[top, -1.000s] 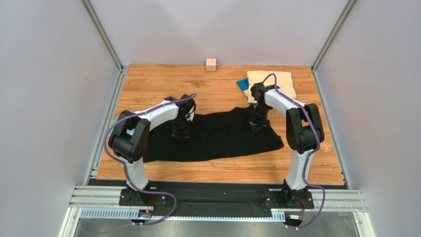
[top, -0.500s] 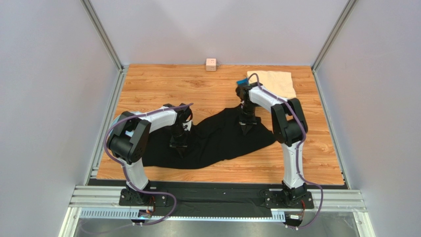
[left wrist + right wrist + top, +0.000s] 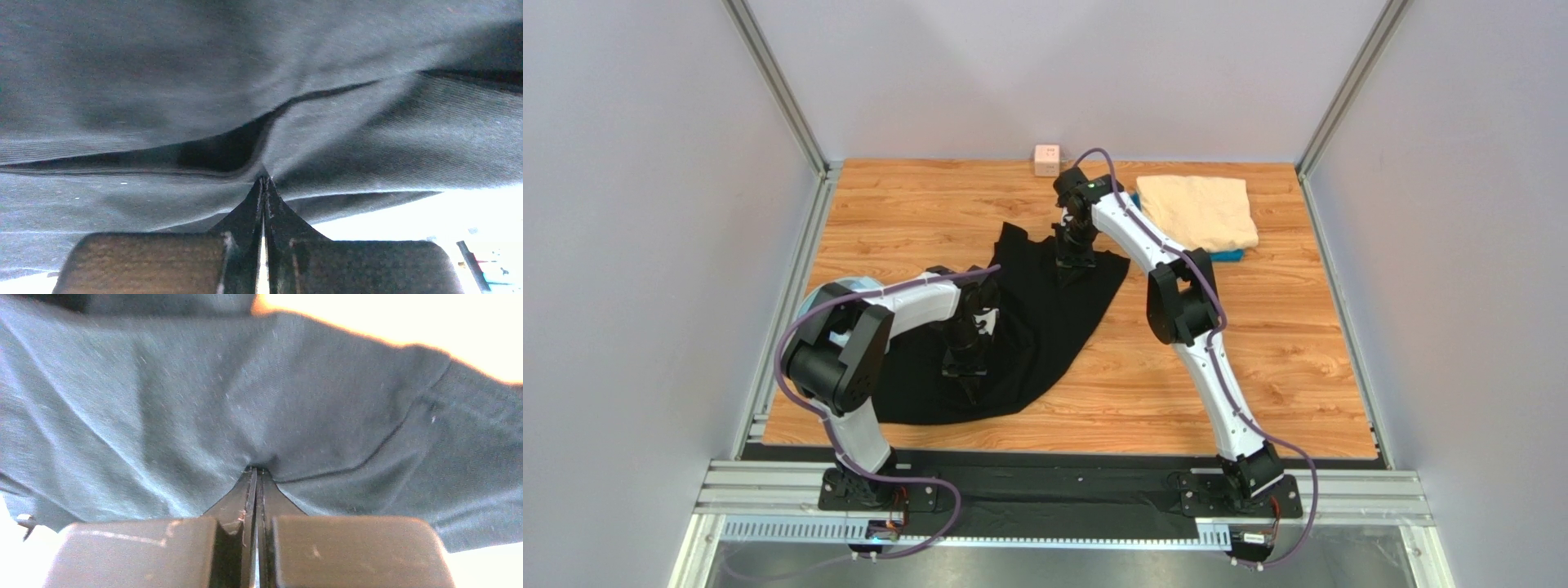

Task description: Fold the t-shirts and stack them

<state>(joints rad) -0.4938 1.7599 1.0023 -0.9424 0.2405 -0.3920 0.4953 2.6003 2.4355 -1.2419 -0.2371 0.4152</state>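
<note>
Though near table edge (image 3: 1136,435), black t-shirt (image 3: 1038,331)

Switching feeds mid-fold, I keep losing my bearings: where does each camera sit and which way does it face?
Top external: above and behind the bases, looking down on the table; left arm and right arm whole.
Left wrist: on that wrist, looking along its fingers; left pincer shut on the black t-shirt.
Right wrist: likewise; right pincer shut on the same shirt.
Shared: all three views show the black t-shirt.
</note>
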